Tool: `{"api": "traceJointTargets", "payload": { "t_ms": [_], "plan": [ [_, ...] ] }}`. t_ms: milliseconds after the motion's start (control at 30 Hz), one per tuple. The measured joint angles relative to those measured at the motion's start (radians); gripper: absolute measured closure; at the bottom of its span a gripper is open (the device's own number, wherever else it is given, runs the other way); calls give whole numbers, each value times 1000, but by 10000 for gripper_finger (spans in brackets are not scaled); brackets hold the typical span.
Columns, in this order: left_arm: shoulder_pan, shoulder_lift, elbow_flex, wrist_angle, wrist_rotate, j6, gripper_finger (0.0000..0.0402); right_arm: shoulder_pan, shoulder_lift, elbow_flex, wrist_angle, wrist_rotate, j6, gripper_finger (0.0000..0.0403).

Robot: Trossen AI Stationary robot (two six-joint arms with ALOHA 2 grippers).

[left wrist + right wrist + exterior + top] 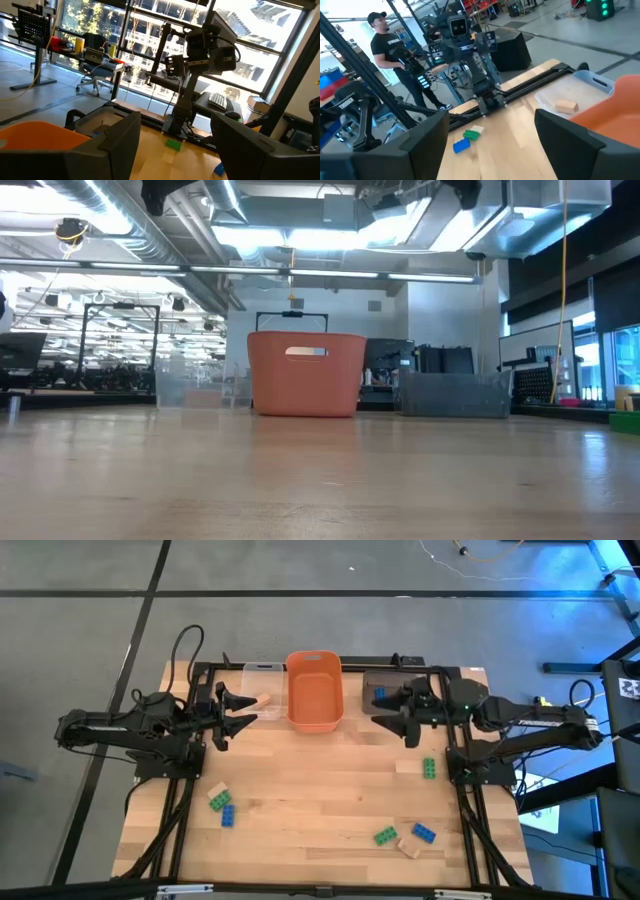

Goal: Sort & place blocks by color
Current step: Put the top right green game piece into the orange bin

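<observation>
With one tan block [264,699] in the clear bin [262,668] and a blue one [379,693] in the grey bin [385,677], left gripper [240,711] and right gripper [392,712] hover partly open and empty beside the orange bin [315,689], seven blocks awaiting pickup, likely the green one [429,768] next.

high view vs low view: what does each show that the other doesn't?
Only the high view shows both arms: the left gripper open beside the clear plastic bin, which holds a pale tan brick, and the right gripper open over the dark grey-brown bin, which holds a blue brick. It also shows more loose bricks on the wooden table than just the green brick near the right arm.

Only the low view shows the room behind, with its ceiling lights.

Both show the orange plastic bin between the other two.
</observation>
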Motion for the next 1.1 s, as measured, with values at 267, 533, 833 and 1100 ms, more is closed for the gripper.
{"api": "traceJointTargets", "payload": {
  "t_ms": [267, 533, 833, 1100],
  "plan": [
    [0, 0, 0, 0, 0, 0, 168, 22, 0, 0, 1, 25, 3, 108],
    [0, 0, 0, 0, 0, 0, 168, 22, 1, 0, -16, 59, 87, 108],
    [0, 0, 0, 0, -26, 0, 168, 40, 140, 0, -411, 18, 401, 108],
    [0, 0, 0, 0, -26, 0, 168, 81, 329, 0, -1009, -55, 736, 108]
  ]
}}
